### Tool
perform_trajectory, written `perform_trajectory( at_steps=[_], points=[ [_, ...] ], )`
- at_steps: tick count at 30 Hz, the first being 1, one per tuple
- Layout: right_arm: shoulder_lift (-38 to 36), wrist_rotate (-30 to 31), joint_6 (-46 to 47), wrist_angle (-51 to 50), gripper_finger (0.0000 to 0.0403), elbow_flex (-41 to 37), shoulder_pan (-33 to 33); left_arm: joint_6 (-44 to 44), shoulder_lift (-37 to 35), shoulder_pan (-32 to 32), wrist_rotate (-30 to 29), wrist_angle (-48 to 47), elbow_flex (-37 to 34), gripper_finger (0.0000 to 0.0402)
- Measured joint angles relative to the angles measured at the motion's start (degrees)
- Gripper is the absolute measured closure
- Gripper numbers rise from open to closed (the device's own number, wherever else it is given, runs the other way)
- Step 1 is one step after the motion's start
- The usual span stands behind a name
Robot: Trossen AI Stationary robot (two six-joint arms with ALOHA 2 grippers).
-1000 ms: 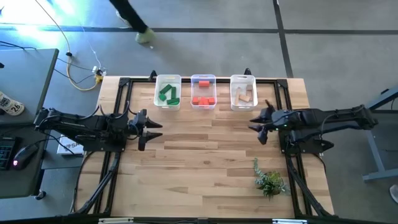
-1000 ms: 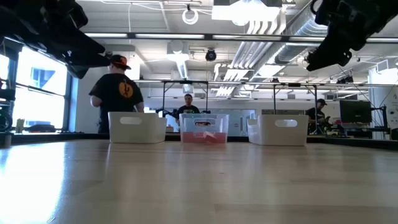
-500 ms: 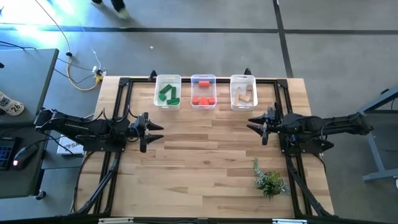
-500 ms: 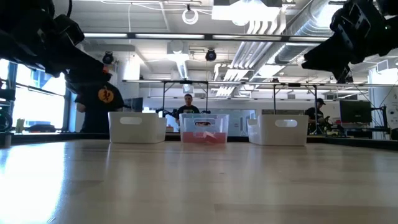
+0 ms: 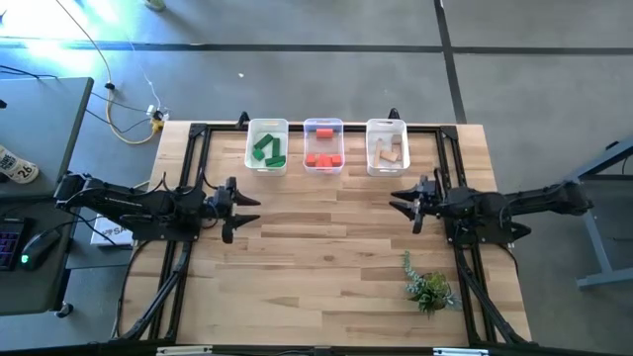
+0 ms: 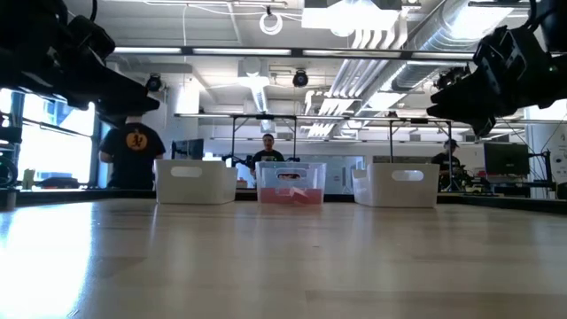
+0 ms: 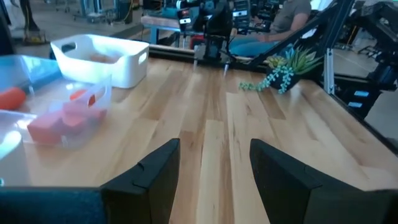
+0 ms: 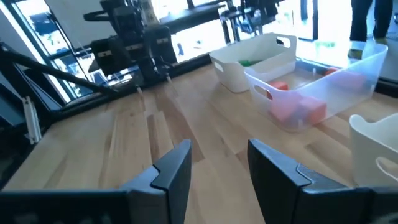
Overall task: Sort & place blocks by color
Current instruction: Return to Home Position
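Left gripper (image 5: 240,206) at 9 o'clock, fingers spread, empty. Green blocks (image 5: 267,150), red blocks (image 5: 323,159), wood blocks (image 5: 390,152) sit in bins (image 5: 287,138) at 12. Right gripper (image 5: 404,201) at 3, spread, empty; a low swing home may clip the artificial plant (image 5: 428,288).

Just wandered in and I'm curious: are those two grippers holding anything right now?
Left gripper: open, holding nothing.
Right gripper: open, holding nothing.
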Motion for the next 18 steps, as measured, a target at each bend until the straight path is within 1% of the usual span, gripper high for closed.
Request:
perform_trajectory(
  at_steps=[2, 7, 13, 18],
  points=[
    [-0.06, -0.39, -0.74, 2.78, 0.026, -1.5, 0.0, 1.45, -0.11, 0.01, -0.11, -0.01, 0.01, 0.0218],
    [-0.22, -1.88, -2.03, 3.98, 0.026, -1.62, 0.0, 2.63, -2.65, 0.05, -3.12, 1.44, 0.03, 0.0218],
    [-0.8, -1.64, -5.29, 4.73, 0.026, -1.62, 0.0, 5.27, -9.28, 0.05, -3.3, 2.02, 0.05, 0.0218],
    [-2.8, -1.73, -7.95, 6.0, 0.026, -1.62, 0.0, 7.64, -15.87, 0.05, -3.65, 1.78, 0.08, 0.0218]
  ],
)
